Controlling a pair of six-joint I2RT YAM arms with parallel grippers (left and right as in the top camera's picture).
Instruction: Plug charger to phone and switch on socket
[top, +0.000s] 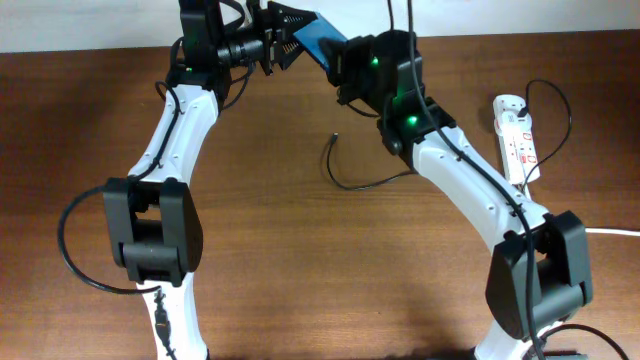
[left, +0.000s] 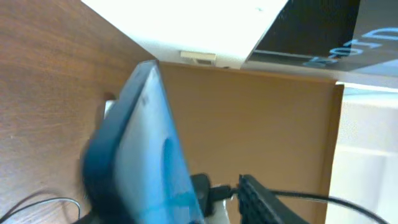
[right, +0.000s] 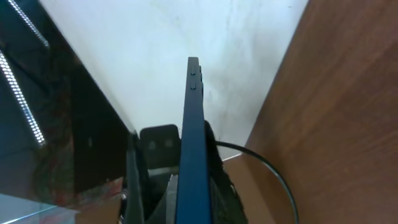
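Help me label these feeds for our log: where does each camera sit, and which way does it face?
Overhead: above the table, looking straight down; left arm and right arm meet at the phone, power strip at right.
Left wrist: on the left arm, facing the phone's blue screen; one ridged finger shows.
Right wrist: on the right arm, looking along the phone's edge, clamped in the right gripper.
Shared: all three show phone and table.

My left gripper (top: 282, 40): raised at the far edge, jaws apart.
My right gripper (top: 342, 60): facing it, clamped on the phone (top: 316, 38).
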